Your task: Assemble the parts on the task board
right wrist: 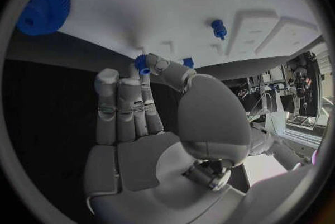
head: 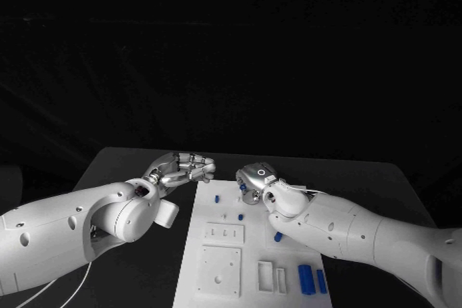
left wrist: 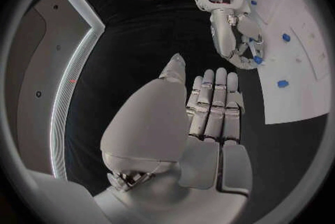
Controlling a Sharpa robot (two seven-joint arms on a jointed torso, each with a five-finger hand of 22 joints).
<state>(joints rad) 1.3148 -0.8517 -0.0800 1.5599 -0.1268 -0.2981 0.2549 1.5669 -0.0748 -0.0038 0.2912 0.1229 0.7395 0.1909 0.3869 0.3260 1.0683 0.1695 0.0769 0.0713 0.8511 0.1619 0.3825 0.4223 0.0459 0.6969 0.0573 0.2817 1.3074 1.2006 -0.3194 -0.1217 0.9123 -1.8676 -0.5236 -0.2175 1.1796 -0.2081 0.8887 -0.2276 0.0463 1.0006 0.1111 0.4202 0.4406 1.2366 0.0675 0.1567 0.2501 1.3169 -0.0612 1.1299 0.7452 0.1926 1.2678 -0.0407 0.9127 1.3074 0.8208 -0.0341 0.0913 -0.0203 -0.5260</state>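
The white flat task board point(head: 219, 254) lies in the middle of the black table point(head: 125, 162), and both silver hands are at its far end. The right hand point(head: 254, 181) is bent down over the far edge of the board. In the right wrist view its fingertips point(right wrist: 149, 63) touch a small blue plastic part point(right wrist: 142, 63) just at the board's edge, pinched between thumb and a finger as far as I can judge, so I would say this hand holds the part. The left hand point(head: 183, 168) hovers beside the board over the bare table; in its own wrist view the fingers point(left wrist: 213, 104) are stretched straight and lie side by side, and nothing is in them.

More small blue parts rest on the board: a little peg point(head: 217, 198) near the far end, one point(head: 278, 236) close to the right forearm, and two longer blue cylinders point(head: 306, 279) at the near right corner. A blue toothed gear point(right wrist: 43, 5) lies on the board too.

I think the step now is to take up or to seat the small part. To do it well, the hand should keep the pinch firm and lift straight. Such a small piece slips easily, so it should move slowly.
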